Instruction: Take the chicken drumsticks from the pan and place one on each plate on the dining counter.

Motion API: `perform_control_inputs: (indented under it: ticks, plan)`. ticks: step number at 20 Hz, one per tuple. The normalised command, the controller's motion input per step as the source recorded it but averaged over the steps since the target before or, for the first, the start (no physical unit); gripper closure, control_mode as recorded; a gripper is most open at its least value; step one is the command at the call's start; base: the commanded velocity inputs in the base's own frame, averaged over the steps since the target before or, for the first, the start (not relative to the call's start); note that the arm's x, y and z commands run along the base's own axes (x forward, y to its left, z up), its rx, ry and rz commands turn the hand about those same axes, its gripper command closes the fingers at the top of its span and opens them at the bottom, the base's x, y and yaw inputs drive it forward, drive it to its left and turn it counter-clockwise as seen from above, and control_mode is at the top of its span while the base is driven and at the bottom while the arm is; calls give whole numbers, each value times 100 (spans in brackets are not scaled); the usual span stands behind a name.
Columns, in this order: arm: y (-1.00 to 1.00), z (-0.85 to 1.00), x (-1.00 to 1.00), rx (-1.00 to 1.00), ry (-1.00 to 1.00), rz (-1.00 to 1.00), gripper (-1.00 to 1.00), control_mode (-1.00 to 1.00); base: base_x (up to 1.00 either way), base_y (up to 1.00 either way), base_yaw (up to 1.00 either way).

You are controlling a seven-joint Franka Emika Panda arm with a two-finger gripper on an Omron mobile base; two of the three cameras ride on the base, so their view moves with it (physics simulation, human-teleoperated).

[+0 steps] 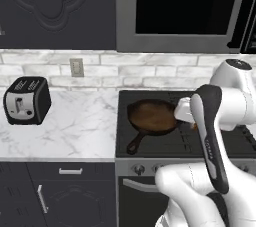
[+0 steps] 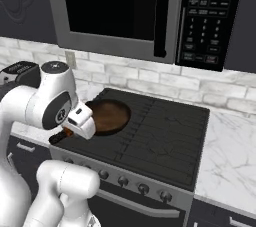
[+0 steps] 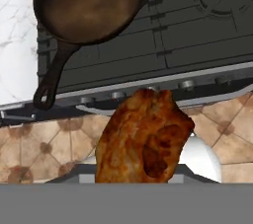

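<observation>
A golden-brown chicken drumstick (image 3: 143, 144) looms large at the bottom of the hand view, with my gripper (image 2: 64, 135) shut on it. The gripper hangs just off the stove's front left edge, above the floor. A sliver of the orange meat (image 2: 68, 132) peeks out under the white hand. The dark round pan (image 1: 152, 116) sits on the stove's left burner, handle pointing toward the front edge. Its inside (image 3: 89, 1) shows a bare brown bottom. My forearm covers the pan's right rim in the left base view. The plates and the dining counter are out of view.
The black stove (image 2: 160, 131) has knobs along its front. A microwave (image 2: 150, 11) hangs above it. A toaster (image 1: 26, 100) stands on the white marble counter (image 1: 75, 126) left of the stove. Brown floor tiles (image 3: 39, 139) lie below the hand.
</observation>
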Motion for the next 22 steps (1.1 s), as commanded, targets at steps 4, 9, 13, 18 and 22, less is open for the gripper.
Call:
perform_control_inputs:
  ticks: [4,9,13,18,22]
  plan:
    - [0,-30,-36,-13,-1,0,100,-100,0,0,0]
    - [0,-44,-32,-9,-3,0,100,-100,0,0,0]
    - [0,-34,-23,-8,-3,0,100,100,-13,0,2]
    - [0,0,0,0,0,0,100,100,-56,0,40]
    - [0,0,0,0,0,0,100,100,-59,12,66]
